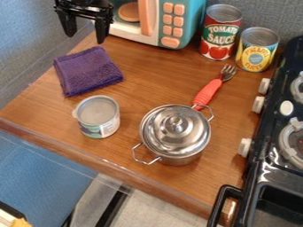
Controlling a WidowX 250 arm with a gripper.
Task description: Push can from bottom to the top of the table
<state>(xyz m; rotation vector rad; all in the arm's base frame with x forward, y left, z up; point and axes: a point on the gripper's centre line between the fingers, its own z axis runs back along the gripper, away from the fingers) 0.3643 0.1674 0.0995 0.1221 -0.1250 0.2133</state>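
Observation:
The black gripper [86, 27] hangs at the upper left, open, its two fingers pointing down with nothing between them. Below it and slightly right, apart from it, an open-looking grey-topped can [99, 126] with a green and white label stands upright near the front left edge of the wooden table [139, 95]. At the back right stand two more cans, a tomato sauce can [220, 33] and a shorter yellow and blue can [257, 51].
A purple cloth [89, 72] lies between gripper and near can. A lidded metal pot [175, 133] stands right of that can, with a red-handled fork [208, 92] behind it. A toy microwave [172, 24] is at the back; a black stove [278, 164] borders the right.

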